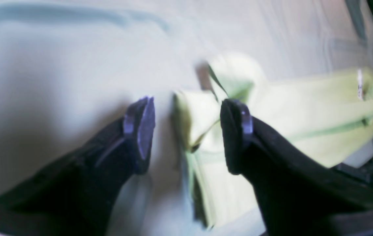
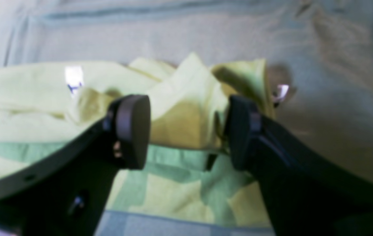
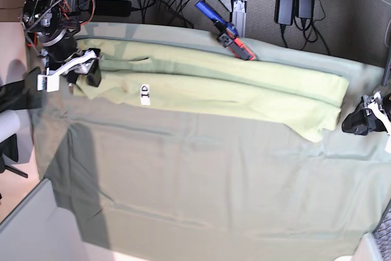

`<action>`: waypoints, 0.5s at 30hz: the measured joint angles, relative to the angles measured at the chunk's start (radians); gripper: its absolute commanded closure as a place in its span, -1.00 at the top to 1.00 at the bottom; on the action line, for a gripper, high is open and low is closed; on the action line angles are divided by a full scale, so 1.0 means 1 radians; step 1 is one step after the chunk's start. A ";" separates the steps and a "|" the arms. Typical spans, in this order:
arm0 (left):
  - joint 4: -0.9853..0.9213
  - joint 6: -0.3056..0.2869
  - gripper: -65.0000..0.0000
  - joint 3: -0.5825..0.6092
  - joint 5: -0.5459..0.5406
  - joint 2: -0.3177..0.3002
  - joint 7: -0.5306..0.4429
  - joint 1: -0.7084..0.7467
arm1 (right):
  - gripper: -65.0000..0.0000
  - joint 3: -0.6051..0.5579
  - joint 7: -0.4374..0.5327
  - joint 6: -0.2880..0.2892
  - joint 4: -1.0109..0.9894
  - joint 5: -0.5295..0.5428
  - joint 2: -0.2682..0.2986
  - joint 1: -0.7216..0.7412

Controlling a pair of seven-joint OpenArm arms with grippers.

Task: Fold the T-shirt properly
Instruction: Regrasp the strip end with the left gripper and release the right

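A grey-green cloth [image 3: 201, 181] covers the whole table and is the largest thing in the base view. On its far half lies the T-shirt [image 3: 220, 87], pale yellow-green, folded lengthwise into a long band that runs from the far left corner to the right edge. Its white neck label [image 3: 145, 93] faces up near the left end.

The right gripper [image 2: 186, 131] is at the left end of the band in the base view. In its wrist view the jaws stand wide apart with a rumpled bunch of shirt cloth behind the gap; neither finger presses on it.

The left gripper [image 1: 186, 131] is at the right edge of the base view, just beside the shirt's right end. Its wrist view, though blurred, shows the jaws spread wide over a folded corner of the shirt, holding nothing.

A blue and orange tool [image 3: 226, 29] lies at the far edge of the table, touching the cloth, beyond the shirt.
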 measured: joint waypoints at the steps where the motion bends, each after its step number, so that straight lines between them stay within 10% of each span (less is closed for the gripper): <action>1: 0.000 0.000 0.22 -0.008 -0.007 -0.001 0.000 0.006 | 0.14 0.018 0.000 0.000 0.014 0.003 -0.012 0.002; 15: 0.000 0.000 0.31 0.087 0.019 0.027 -0.024 0.062 | 0.14 0.064 0.000 0.000 0.086 0.035 -0.055 0.005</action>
